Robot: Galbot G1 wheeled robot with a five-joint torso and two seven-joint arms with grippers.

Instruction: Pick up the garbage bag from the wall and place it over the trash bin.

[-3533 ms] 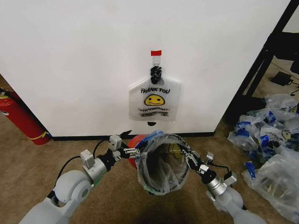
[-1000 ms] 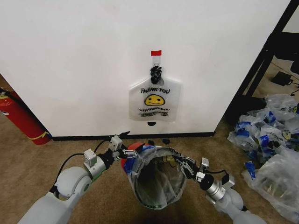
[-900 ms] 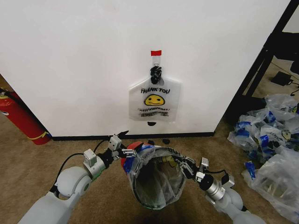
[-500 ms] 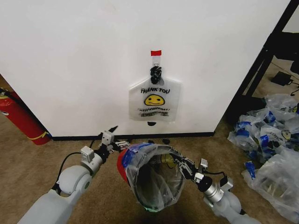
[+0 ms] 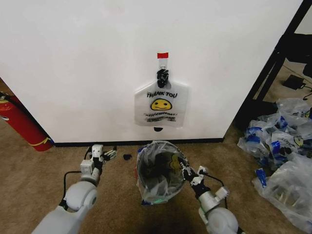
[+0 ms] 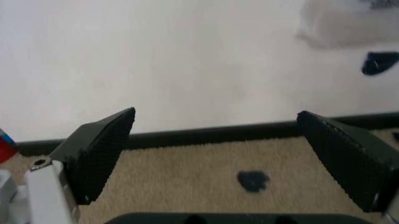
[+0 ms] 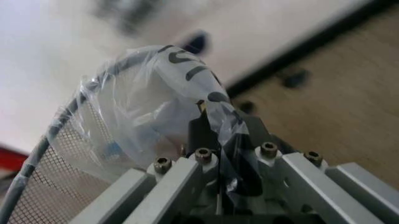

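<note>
1. Now, head view: the garbage bag [image 5: 158, 175] lines the trash bin [image 5: 157, 197] at lower centre; the right gripper [image 5: 187, 171] pinches its rim, nearer than the left gripper [image 5: 104, 153].
2. Left wrist view: fingers [image 6: 100, 151] spread, empty.
3. Right wrist view: bag film clamped.

Trash bin [image 5: 161, 178] on tan carpet [image 5: 29, 175]

Right tool [image 7: 209, 140] pinching garbage bag [image 7: 162, 93] (over trash bin [image 7: 50, 186])

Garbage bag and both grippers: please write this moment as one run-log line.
garbage bag: draped over trash bin rim | right gripper: shut on bag edge at rim | left gripper: open, beside bin, near wall baseboard
</note>
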